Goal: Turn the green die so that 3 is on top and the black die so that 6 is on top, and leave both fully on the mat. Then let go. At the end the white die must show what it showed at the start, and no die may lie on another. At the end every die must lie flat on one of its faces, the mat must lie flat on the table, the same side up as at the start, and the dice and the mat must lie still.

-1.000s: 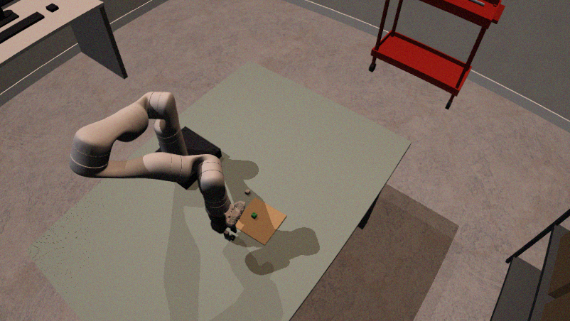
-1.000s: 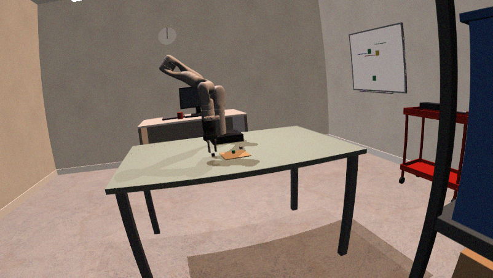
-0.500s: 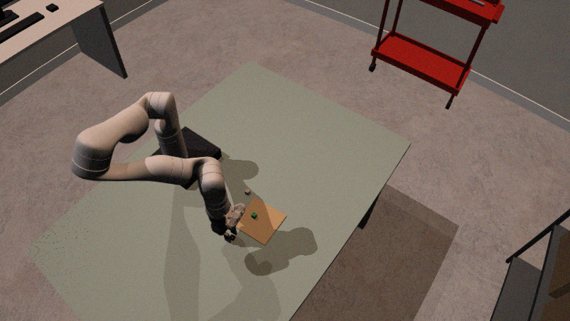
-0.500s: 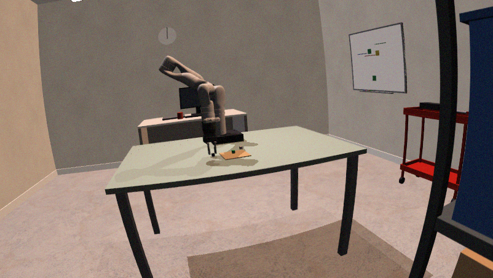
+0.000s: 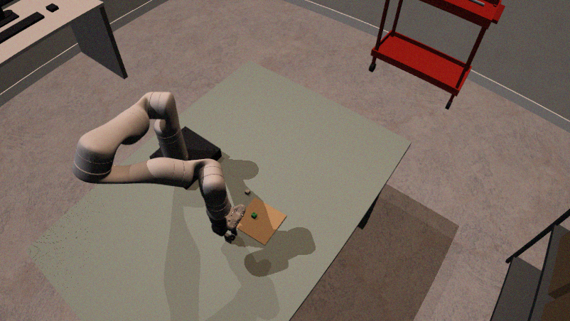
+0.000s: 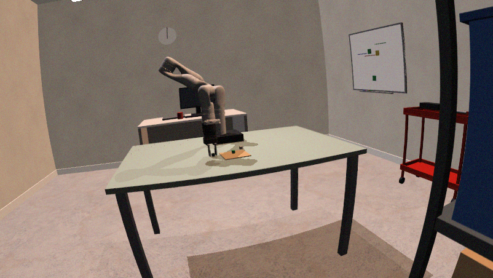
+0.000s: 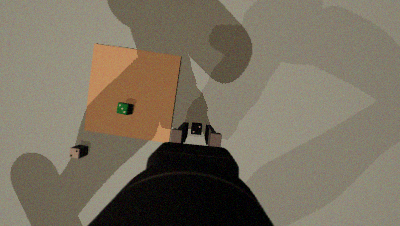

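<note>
Your gripper, the black two-finger claw on the pale, jointed arm, is unclenched and grasping nothing: its fingers stand partly apart, with a gap on each side of the small black die with pale pips. Seen from the exterior camera, that die sits between the fingertips to the left of the flat, square orange-tan mat, outside its edge. You cannot tell from here whether it touches the pale green tabletop. The small green die with pale pips lies on your mat, well inside its edges. The small white die, tinted pinkish in this light, lies off the mat on the tabletop, just beyond its far side. All three dice are apart from one another, and your mat looks flat on the table. The pips are too small for you to read the top numbers with certainty. Shadows from the arm fall across much of the mat, leaving some bright patches.
</note>
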Robot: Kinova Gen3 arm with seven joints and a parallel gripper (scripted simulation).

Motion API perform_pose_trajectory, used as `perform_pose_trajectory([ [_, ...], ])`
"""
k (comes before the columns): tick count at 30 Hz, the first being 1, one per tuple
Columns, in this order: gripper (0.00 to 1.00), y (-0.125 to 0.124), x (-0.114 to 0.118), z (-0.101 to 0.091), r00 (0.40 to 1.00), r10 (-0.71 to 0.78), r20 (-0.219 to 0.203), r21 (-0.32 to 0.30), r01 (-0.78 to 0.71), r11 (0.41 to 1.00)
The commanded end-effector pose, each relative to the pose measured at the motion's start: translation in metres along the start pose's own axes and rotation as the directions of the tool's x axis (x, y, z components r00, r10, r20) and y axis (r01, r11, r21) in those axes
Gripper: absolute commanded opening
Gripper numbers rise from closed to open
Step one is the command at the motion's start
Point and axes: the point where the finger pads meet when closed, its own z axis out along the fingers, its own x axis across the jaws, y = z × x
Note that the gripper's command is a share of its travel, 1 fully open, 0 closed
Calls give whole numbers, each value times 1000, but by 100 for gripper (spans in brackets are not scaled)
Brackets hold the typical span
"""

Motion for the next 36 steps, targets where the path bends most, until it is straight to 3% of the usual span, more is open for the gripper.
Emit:
perform_pose_trajectory([
  [1, 64, 0, 0, 0, 1000, -1, 0, 1, 1, 1000],
  [33, 64, 0, 0, 0, 1000, -1, 0, 1, 1, 1000],
  [34, 34, 0, 0, 0, 1000, -1, 0, 1, 1, 1000],
  [36, 34, 0, 0, 0, 1000, -1, 0, 1, 1, 1000],
])
